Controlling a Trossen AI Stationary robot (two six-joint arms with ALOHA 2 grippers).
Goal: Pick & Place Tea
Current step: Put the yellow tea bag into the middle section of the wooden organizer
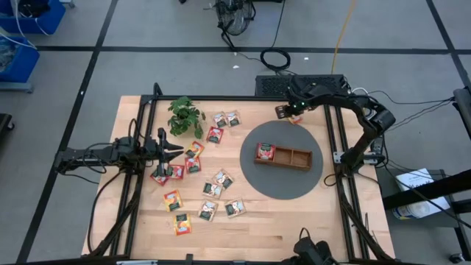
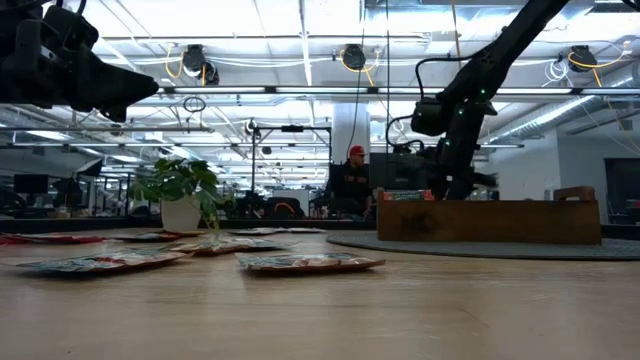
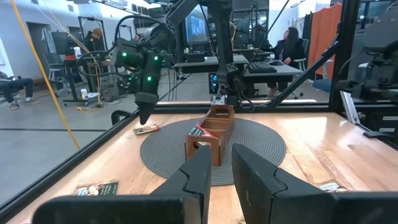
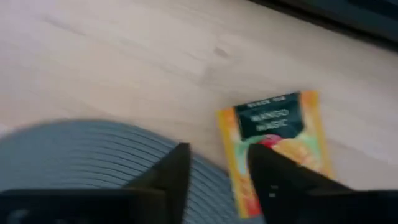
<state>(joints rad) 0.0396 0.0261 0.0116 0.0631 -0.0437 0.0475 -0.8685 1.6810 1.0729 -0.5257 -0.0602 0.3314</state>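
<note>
An orange-yellow tea sachet [image 4: 273, 134] lies flat on the wood at the far edge of the round grey mat [image 1: 283, 184]. My right gripper [image 4: 217, 177] hangs open just above it, pointing steeply down and touching nothing; the left wrist view also shows this gripper [image 3: 144, 112] over the sachet [image 3: 147, 129]. The wooden tray [image 1: 293, 157] stands on the mat, with a red sachet [image 1: 265, 152] in its left compartment. Several more sachets [image 1: 199, 184] lie scattered left of the mat. My left gripper [image 1: 176, 149] waits level above them, slightly open, with nothing between its fingers.
A small potted plant [image 1: 184, 114] stands at the far left of the table, near the scattered sachets. Black frame rails [image 1: 335, 147] run along the table's left, right and far edges. Bare wood lies along the near edge [image 1: 280, 228].
</note>
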